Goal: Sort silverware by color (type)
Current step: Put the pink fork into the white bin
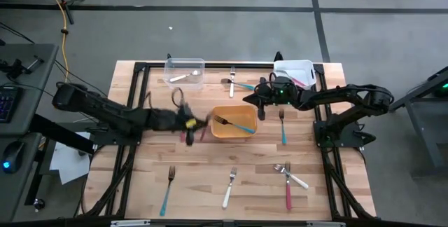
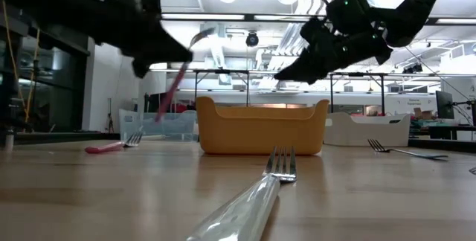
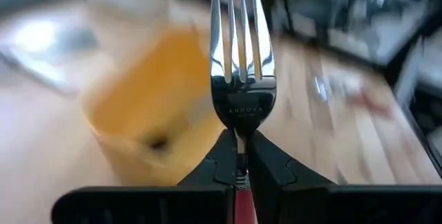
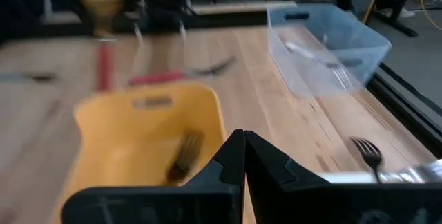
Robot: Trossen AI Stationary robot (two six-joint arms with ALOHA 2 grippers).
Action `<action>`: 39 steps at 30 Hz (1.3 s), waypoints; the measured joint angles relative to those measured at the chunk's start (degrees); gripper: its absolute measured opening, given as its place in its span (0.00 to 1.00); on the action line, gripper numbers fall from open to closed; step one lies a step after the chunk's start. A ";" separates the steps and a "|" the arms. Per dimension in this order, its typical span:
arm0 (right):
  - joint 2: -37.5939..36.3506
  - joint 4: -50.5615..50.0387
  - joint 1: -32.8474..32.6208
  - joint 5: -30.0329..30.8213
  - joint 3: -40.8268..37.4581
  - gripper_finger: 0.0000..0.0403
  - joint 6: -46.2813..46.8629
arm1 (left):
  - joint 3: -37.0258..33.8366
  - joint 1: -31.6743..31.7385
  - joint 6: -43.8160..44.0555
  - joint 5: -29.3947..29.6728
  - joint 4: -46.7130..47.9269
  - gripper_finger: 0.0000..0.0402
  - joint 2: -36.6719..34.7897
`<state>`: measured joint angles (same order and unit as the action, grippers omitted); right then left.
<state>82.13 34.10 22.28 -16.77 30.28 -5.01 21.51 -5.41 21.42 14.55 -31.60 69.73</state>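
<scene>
Fingers of the left gripper [image 3: 242, 156] pinch a red-handled fork [image 3: 240, 51], tines up, just left of the yellow bin [image 1: 234, 130] at the counter's [image 1: 203, 174] middle. Right gripper [image 4: 243, 156], closed and empty, hovers at the bin's far right. A blue-handled fork [image 1: 234, 123] lies inside; other forks are scattered around the counter.

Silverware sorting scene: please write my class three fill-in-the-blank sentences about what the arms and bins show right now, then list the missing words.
1. The left gripper is shut on a fork with a ____ handle.
2. The yellow bin holds a fork with a ____ handle.
3. The right gripper is shut and holds ____.

Missing words: red; blue; nothing
</scene>
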 joint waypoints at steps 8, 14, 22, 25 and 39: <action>0.88 0.80 -6.05 0.04 5.60 0.19 5.12 | -1.95 13.95 -8.38 -10.08 -20.69 0.02 1.14; 5.30 -0.52 -7.82 -0.01 12.99 0.38 9.32 | 0.69 18.04 -11.34 -16.10 -22.20 0.02 1.14; 12.89 -5.21 -7.63 -6.92 24.44 0.53 9.08 | 1.99 18.54 -13.59 -17.78 -21.83 0.02 1.19; 15.32 -5.37 -7.58 -11.15 28.15 0.52 9.22 | 1.95 18.54 -13.40 -17.95 -21.87 0.02 1.19; 20.41 -5.69 -7.27 -10.25 34.52 0.49 9.08 | 1.89 18.52 -13.63 -18.52 -22.46 0.02 1.19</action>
<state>102.54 28.41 15.00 -27.03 64.79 4.07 23.40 13.10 7.79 -3.97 -54.06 70.91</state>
